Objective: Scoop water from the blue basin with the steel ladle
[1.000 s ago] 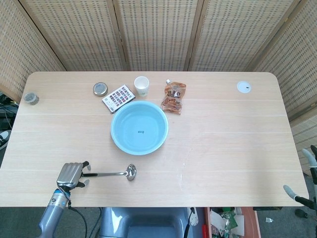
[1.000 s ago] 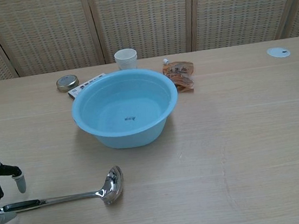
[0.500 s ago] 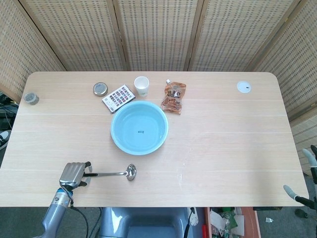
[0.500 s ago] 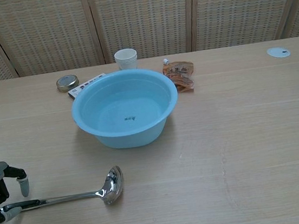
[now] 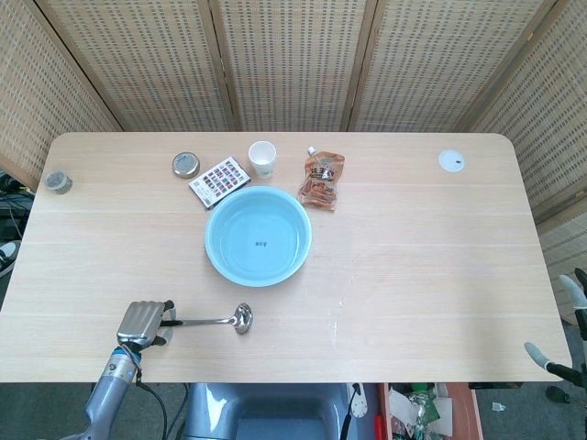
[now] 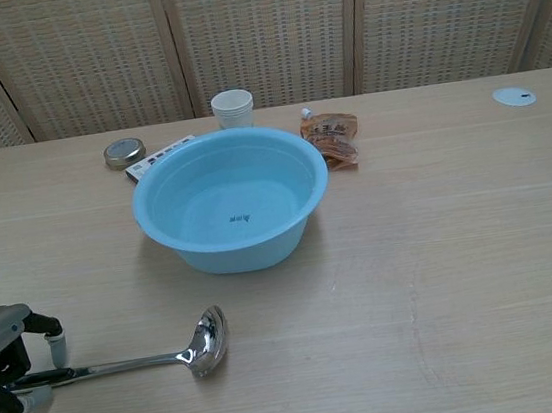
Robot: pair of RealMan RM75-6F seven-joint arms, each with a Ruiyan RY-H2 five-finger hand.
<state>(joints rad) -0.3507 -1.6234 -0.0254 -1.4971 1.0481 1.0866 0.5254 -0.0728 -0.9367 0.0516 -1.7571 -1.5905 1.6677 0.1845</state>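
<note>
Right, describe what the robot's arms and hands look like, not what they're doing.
The left hand has a silver-grey metal back and dark fingers with pale grey tips. Its forearm is a blue-grey tube with a black cable alongside. Of the right arm, only pale grey tipped parts show at the frame edge.

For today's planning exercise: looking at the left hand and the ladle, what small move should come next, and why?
Probably close the fingers on the handle. The left hand sits over the handle end of the ladle, which lies flat on the table, bowl toward the basin; a firm grip isn't visible.
</note>
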